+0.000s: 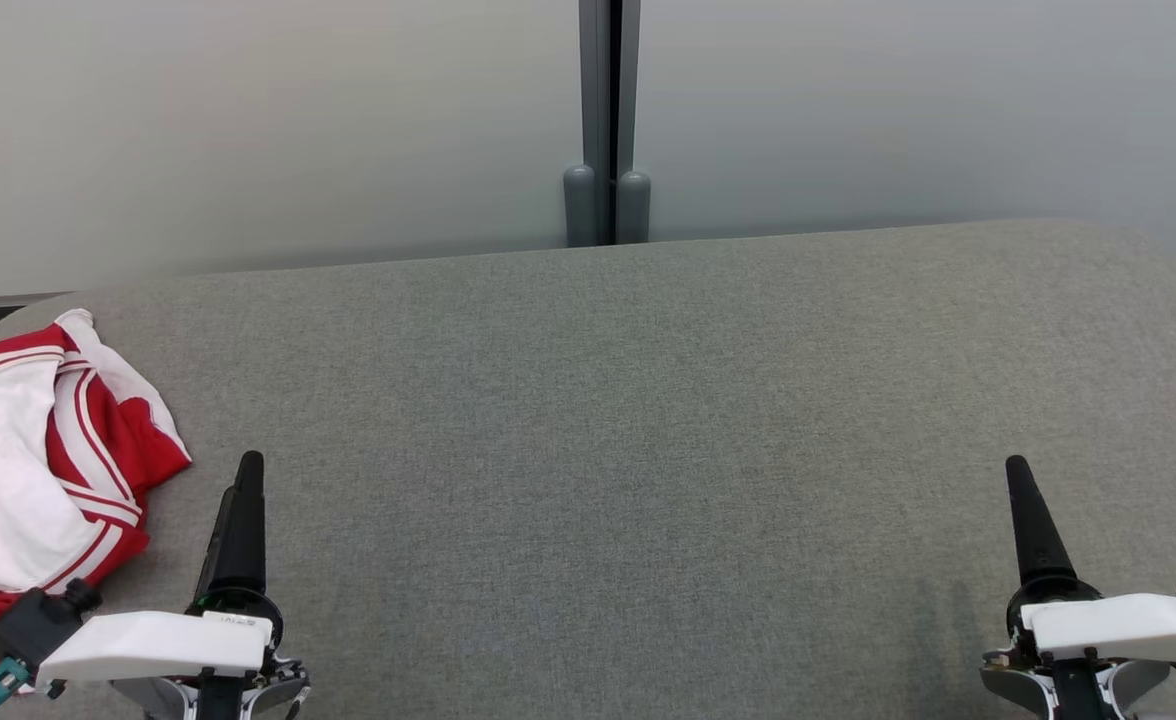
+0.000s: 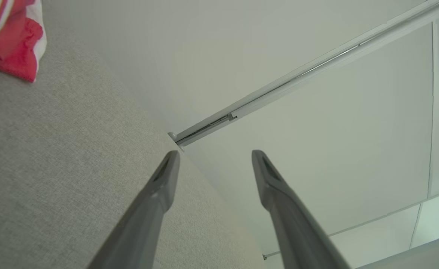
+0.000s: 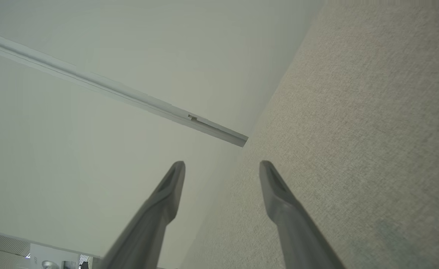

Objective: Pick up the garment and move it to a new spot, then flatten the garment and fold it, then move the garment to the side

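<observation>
The garment (image 1: 38, 470), red and white with thin stripes, lies crumpled at the left edge of the grey fabric-covered surface (image 1: 648, 400). One corner of it reaches into the top left of the left wrist view (image 2: 14, 37). My left gripper (image 1: 246, 470) hovers just right of the garment, apart from it. In its wrist view its jaws (image 2: 215, 157) stand open with nothing between them. At the lower right, far from the garment, my right gripper (image 1: 1018, 470) is also open and empty (image 3: 222, 167).
Behind the surface's far edge stands a pale frosted wall with a grey vertical post (image 1: 606, 120). The surface's corners are rounded at left and right. A wide stretch of bare grey fabric lies between the two grippers.
</observation>
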Available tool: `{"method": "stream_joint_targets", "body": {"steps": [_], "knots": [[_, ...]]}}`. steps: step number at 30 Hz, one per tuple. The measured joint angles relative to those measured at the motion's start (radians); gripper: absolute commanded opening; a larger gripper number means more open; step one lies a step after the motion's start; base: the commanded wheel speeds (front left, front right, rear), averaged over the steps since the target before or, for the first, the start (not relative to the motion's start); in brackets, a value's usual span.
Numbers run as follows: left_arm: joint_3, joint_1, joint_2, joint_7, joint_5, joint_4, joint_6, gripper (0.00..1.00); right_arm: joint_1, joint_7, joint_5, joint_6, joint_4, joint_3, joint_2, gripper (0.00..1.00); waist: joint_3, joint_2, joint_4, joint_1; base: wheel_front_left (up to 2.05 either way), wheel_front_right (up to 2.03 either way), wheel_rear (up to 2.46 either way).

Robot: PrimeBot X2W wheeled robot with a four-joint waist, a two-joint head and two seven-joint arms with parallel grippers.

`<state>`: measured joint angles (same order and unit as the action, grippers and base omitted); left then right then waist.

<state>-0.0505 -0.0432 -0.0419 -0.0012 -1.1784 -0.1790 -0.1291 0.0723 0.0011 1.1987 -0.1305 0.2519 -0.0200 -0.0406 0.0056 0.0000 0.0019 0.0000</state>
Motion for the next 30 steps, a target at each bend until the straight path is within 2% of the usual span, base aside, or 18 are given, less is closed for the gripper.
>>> {"method": "stream_joint_targets", "body": {"steps": [12,22,30], "knots": [[0.007,0.020,0.000,-0.044,0.196,0.020,0.025,1.00,-0.012,-0.044,-0.239,0.000,-0.037,0.036,-0.001,1.00,-0.004,0.0000,0.002,0.0000,0.00,0.00,0.00],[0.032,0.041,-0.001,-0.078,0.355,0.072,0.060,1.00,-0.022,-0.077,-0.349,0.000,-0.040,0.075,-0.002,1.00,-0.011,0.0000,0.009,0.0000,0.00,0.00,0.00],[0.058,0.052,-0.001,-0.103,0.466,0.087,0.062,1.00,-0.025,-0.103,-0.469,0.000,-0.046,0.093,-0.003,1.00,-0.017,0.0000,0.015,-0.0001,0.00,0.00,0.00]]}}
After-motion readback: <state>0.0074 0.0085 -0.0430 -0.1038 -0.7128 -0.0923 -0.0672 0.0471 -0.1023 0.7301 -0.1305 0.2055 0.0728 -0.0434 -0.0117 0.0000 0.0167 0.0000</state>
